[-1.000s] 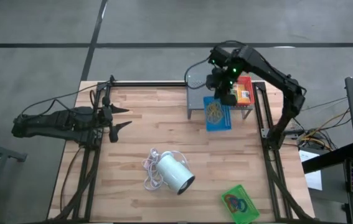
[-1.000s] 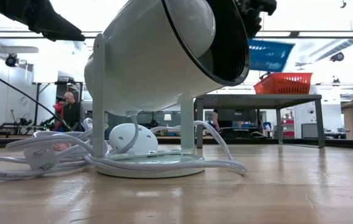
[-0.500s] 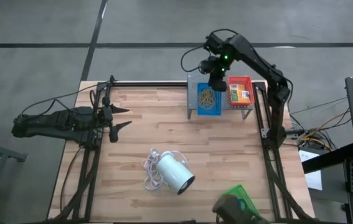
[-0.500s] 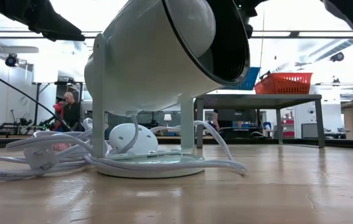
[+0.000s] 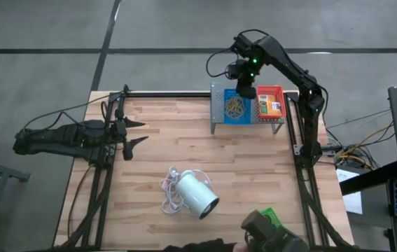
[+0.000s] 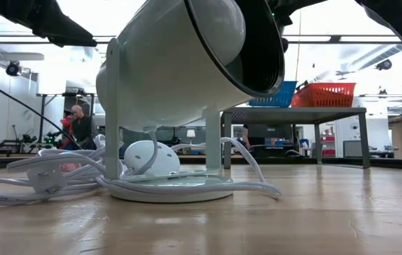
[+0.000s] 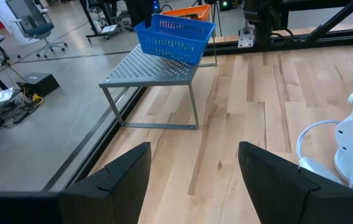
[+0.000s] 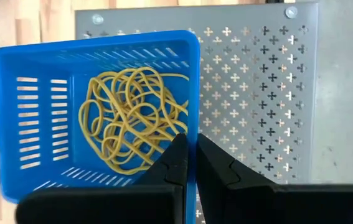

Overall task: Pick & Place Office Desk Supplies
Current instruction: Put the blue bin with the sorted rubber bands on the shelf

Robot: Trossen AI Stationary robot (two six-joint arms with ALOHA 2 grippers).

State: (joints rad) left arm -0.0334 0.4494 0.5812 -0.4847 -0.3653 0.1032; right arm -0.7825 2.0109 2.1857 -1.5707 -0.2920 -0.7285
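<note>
A blue tray (image 5: 235, 110) with tan rubber bands (image 8: 132, 118) in it is over the left half of the grey perforated stand (image 5: 218, 105). My right gripper (image 5: 244, 93) is shut on the tray's far end. Beside it on the stand sits a red tray (image 5: 269, 103) with yellow-orange boxes. A green tray (image 5: 271, 215) lies near the table's front right corner, half hidden under a dark shape (image 5: 262, 231). My left gripper (image 5: 134, 132) waits open at the table's left side. My right gripper holds the blue tray by the rim of its far end wall (image 8: 193, 124), one finger inside the tray and one outside. The fingers come from above, pointing down. The tray is about level at the stand's top (image 6: 280, 93); I cannot tell whether it rests there.
A big white cylinder (image 5: 197, 194) with white cord (image 5: 170, 187) lies in the middle near part of the table. The dark shape reaches in from the near edge. Bare wood lies between the stand and the cylinder.
My right gripper has carried the blue tray from in front of the stand's near edge toward the far edge and down. The tray, tilted and high before, now stands level beside the red tray. A dark shape has come in over the green tray.
</note>
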